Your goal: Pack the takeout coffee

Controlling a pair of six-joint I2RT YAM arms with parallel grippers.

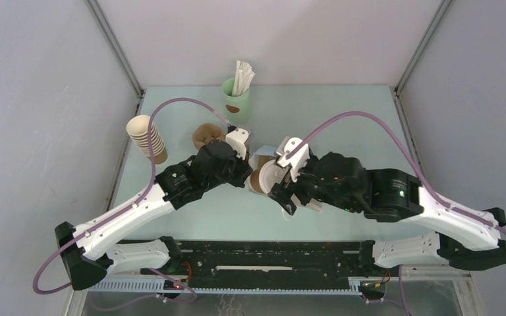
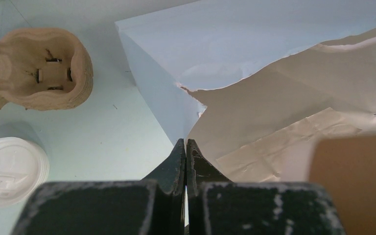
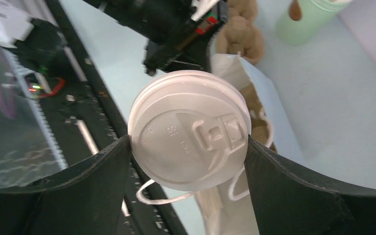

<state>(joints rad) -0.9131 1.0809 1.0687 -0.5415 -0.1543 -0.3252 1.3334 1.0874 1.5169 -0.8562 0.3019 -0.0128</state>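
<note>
While left end effector (image 2: 186,143) pinches bag (image 2: 274,49), right (image 3: 188,144) holds coffee (image 3: 176,110) (lidded)

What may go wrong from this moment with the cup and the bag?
1. The right pincer holds the takeout coffee tilted, gripped near its lid; the lid might pop off and coffee spill.
2. The left pincer pinches the paper bag beside a torn edge; pulling may rip it further.
</note>
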